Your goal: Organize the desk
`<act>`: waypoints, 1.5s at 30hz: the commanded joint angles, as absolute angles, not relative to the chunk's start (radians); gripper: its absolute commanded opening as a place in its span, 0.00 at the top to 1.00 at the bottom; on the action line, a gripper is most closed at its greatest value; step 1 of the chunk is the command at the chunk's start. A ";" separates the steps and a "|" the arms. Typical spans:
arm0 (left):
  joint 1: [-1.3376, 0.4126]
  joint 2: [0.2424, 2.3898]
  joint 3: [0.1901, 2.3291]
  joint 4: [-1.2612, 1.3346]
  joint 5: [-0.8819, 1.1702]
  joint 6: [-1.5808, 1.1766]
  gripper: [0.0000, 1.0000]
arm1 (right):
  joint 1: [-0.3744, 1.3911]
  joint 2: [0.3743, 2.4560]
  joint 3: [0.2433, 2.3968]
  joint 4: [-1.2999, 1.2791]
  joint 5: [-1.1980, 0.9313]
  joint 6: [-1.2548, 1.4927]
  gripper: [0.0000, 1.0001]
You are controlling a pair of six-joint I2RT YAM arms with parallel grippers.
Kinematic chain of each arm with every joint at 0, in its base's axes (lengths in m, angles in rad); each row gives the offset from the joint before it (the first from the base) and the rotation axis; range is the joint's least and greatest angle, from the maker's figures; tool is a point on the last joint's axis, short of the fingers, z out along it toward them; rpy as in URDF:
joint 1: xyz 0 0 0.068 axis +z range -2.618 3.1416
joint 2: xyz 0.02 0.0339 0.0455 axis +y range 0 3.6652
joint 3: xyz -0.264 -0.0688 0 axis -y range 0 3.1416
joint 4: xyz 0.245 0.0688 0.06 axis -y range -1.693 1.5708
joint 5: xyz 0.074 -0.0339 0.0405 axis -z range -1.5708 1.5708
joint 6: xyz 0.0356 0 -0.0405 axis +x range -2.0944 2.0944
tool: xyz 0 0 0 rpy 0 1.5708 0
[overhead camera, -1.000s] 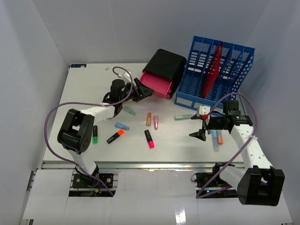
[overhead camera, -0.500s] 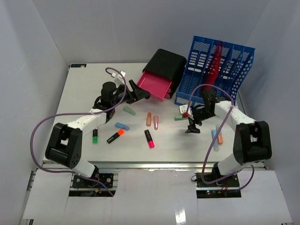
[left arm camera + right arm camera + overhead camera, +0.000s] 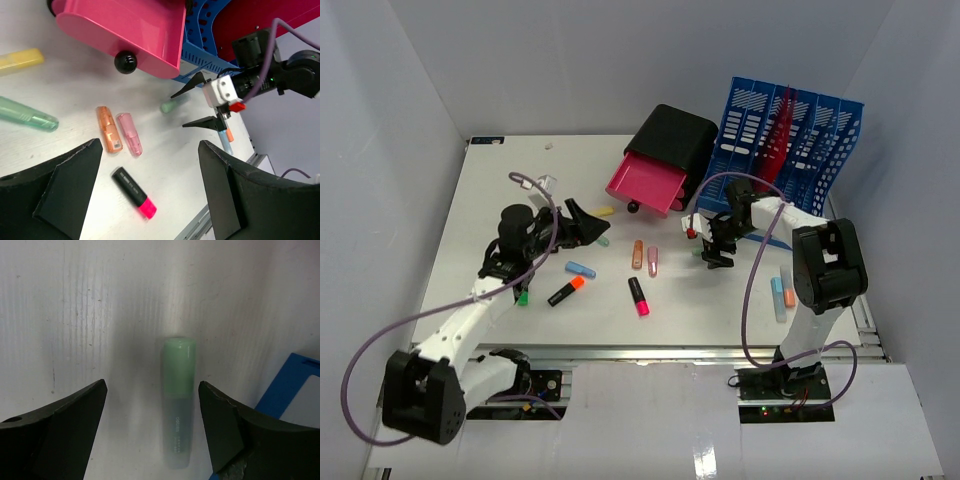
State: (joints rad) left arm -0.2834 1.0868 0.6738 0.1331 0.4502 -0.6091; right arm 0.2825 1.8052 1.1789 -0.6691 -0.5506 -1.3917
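Note:
The white desk (image 3: 510, 190) carries several loose highlighters. My right gripper (image 3: 708, 241) (image 3: 150, 412) hangs open over a pale green highlighter (image 3: 177, 410) (image 3: 698, 250), which lies between its fingers, nearer the right one, untouched. My left gripper (image 3: 584, 223) (image 3: 150, 175) is open and empty above the desk's middle left. Ahead of it lies a black and pink highlighter (image 3: 133, 192) (image 3: 638, 295). Beyond it lie an orange highlighter (image 3: 109, 129) and a pink one (image 3: 129, 133) side by side. A teal highlighter (image 3: 27, 115) and a yellow one (image 3: 20, 58) lie near the pink drawer (image 3: 642, 184).
The black organizer (image 3: 672, 143) with its pulled-out pink drawer stands at the back. A blue file rack (image 3: 790, 150) stands at the back right. A blue highlighter (image 3: 580, 269), a black and orange one (image 3: 566, 290) and a green one (image 3: 523, 296) lie on the left. Two more (image 3: 782, 293) lie on the right.
My left gripper has pulled back from the pink drawer toward the left and opened wider; a yellow highlighter now shows by the drawer. My right gripper has swung left over the pale green highlighter.

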 commanded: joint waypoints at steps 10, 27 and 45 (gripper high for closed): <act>-0.250 0.671 0.572 -0.233 0.366 -0.589 0.11 | 0.290 1.882 1.207 -0.641 -0.432 -1.331 0.53; -0.249 0.595 0.448 -0.331 0.278 -0.808 0.11 | 0.515 1.616 1.542 -0.695 -0.462 -0.804 0.92; -0.247 0.578 0.537 -0.557 0.103 -0.858 0.13 | 0.640 2.021 1.966 -0.374 0.079 -0.446 0.84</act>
